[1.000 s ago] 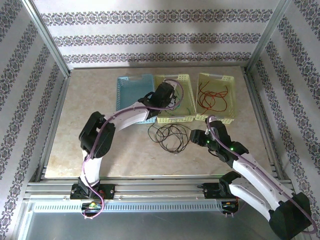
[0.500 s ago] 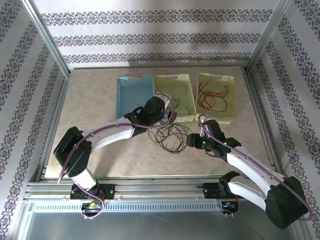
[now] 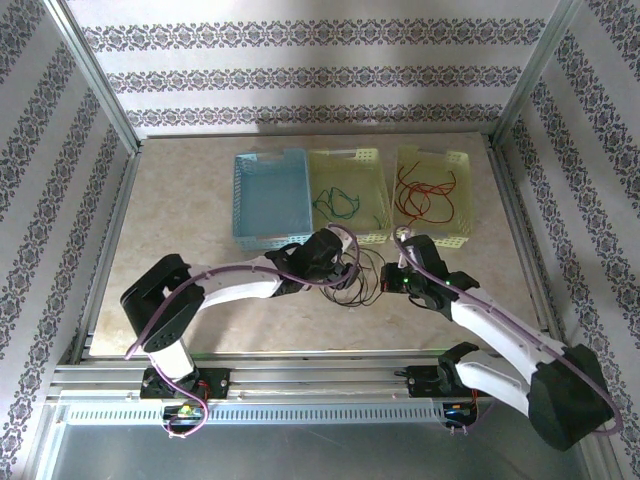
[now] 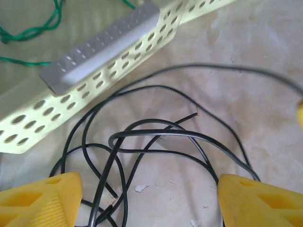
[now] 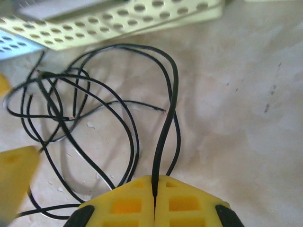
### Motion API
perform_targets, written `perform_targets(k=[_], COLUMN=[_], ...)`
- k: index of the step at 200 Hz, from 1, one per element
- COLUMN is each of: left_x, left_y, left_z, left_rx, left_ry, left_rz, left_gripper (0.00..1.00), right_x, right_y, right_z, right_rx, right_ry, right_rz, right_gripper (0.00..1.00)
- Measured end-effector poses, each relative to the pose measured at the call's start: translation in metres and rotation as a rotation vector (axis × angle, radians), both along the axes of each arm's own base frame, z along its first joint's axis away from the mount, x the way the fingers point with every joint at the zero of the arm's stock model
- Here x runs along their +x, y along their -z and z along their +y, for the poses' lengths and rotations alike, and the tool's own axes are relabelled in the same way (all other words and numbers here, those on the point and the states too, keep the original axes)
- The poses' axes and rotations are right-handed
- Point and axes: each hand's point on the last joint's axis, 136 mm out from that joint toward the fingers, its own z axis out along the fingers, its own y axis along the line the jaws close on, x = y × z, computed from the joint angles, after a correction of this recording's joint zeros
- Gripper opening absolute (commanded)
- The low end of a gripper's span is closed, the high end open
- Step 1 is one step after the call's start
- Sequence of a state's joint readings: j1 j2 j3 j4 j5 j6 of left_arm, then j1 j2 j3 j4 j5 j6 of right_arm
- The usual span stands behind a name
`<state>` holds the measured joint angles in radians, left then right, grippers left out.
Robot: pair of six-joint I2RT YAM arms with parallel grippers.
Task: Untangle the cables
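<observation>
Inside walls of patterned wallpaper (image 3: 320,70) and an aluminium frame (image 3: 100,90), a beige marbled table (image 3: 200,220) carries a loose tangle of wire, and two white robot arms meet over it. The right gripper (image 5: 155,189) has its yellow jaws pressed together on one strand of the black cables (image 3: 355,285). In the right wrist view the wire rises out of the seam between the fingertips and bends back into the heap. The left gripper (image 4: 151,198) stands with its jaws wide apart, one yellow fingertip on either side of the black loops and low over the table. Whether either tip touches a wire cannot be told. The black cables lie in overlapping loops on the bare table between the two grippers, just beside the near wall of the middle basket (image 3: 375,190), with a few pale flecks (image 4: 140,188) scattered under them. Three perforated baskets stand in a row behind the tangle. A green cable (image 3: 335,203) lies curled inside the pale yellow middle basket. Red cables (image 3: 425,195) lie in loose curves inside the yellow basket (image 3: 462,200) on the right, and a blue basket (image 3: 270,200) stands on the left. A thick purple cable (image 3: 235,268) runs along the left arm, which reaches in low from the left, while the right arm comes in from the near right corner
</observation>
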<state>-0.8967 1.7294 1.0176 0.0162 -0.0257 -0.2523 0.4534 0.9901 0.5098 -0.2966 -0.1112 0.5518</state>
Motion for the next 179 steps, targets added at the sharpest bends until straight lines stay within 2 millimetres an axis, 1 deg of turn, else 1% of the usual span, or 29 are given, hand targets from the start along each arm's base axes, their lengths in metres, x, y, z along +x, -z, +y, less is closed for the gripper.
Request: perform_targets(k=[16, 43, 70, 99, 120, 135, 179], left_x=[0.002, 0.0, -0.002, -0.008, -0.008, -0.006, -0.004], left_y=[0.014, 0.034, 0.047, 0.065, 0.067, 0.068, 0.07], left_z=[-0.003, -0.001, 0.005, 0.017, 0.016, 0.016, 0.016], left_rx=[0.028, 0.067, 0.096, 0.143, 0.138, 0.131, 0.107], left_ry=[0.005, 0.007, 0.001, -0.009, -0.014, -0.022, -0.047], left_rz=[0.016, 0.045, 0.06, 0.08, 0.064, 0.054, 0.039], left_gripper=[0.72, 0.72, 0.72, 0.72, 0.72, 0.72, 0.71], right_x=[0.003, 0.01, 0.013, 0.011, 0.004, 0.0, -0.016], right_y=[-0.019, -0.067, -0.124, -0.193, -0.237, -0.262, -0.317], right_z=[-0.003, -0.012, -0.026, -0.053, -0.073, -0.085, -0.113], right_rx=[0.014, 0.063, 0.111, 0.143, 0.157, 0.159, 0.125], right_ry=[0.016, 0.072, 0.148, 0.275, 0.357, 0.406, 0.497], right_rz=[-0.065, -0.212, -0.383, -0.578, -0.697, -0.764, -0.937], right_gripper=[0.0, 0.0, 0.0, 0.0, 0.0, 0.0, 0.0])
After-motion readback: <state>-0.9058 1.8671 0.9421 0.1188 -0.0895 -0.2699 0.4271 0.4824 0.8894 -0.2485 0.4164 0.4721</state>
